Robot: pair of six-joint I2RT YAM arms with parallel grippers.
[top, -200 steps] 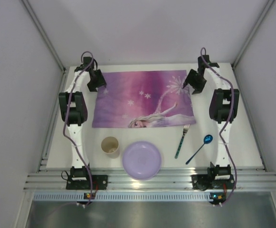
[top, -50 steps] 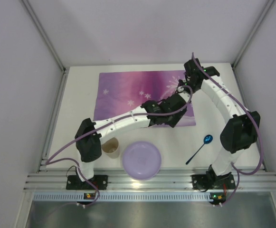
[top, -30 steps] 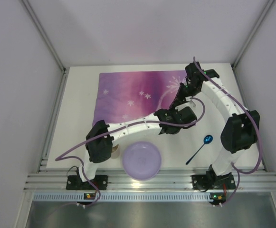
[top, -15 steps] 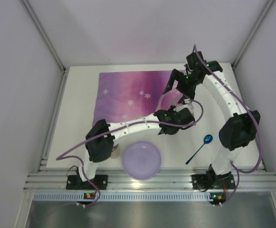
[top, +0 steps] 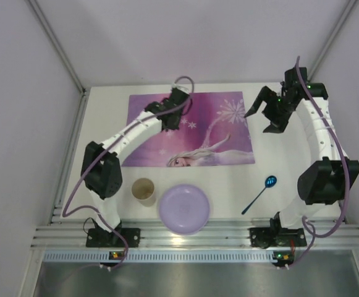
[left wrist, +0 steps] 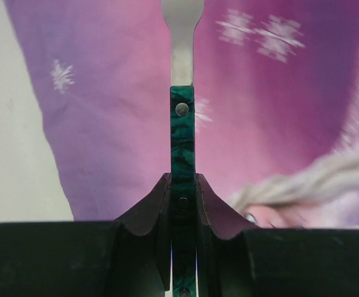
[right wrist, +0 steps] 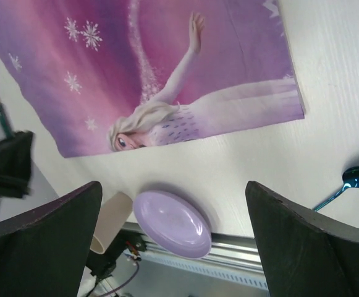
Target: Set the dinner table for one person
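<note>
Across the whole floor of the booth spread the dinner table (top: 272,158), a large flat matte white rectangular tabletop that bore everything else. On its far half lay a purple-pink rectangular placemat (top: 191,139), printed with a cartoon girl and white snowflakes, flat and square to the table's edges.

Both arms reached over the far end. The left gripper (top: 172,119) hung above the far, left-of-centre part of the placemat, its jaws closed tight on a fork with a green marbled handle (left wrist: 182,142). The right gripper (top: 262,117) was above bare tabletop just off the placemat's far right corner, its fingers spread wide apart with nothing between them.

Near the front edge, between the two arm bases, sat a round lilac plastic plate (top: 184,208) on bare tabletop, just in front of the placemat and not touching it. Just beside the plate's left rim stood a tan paper cup (top: 144,191), upright with its mouth open upward. To the right of the plate lay a slim spoon with a shiny blue bowl (top: 261,193), slanted, with the bowl toward the far right and the handle pointing back toward the plate.

From the left wrist camera, the fork's handle showed one silver rivet, and its steel neck ran out of the top of the picture, so the tines were out of sight. Whether the fork touched the placemat could not be told.
</note>
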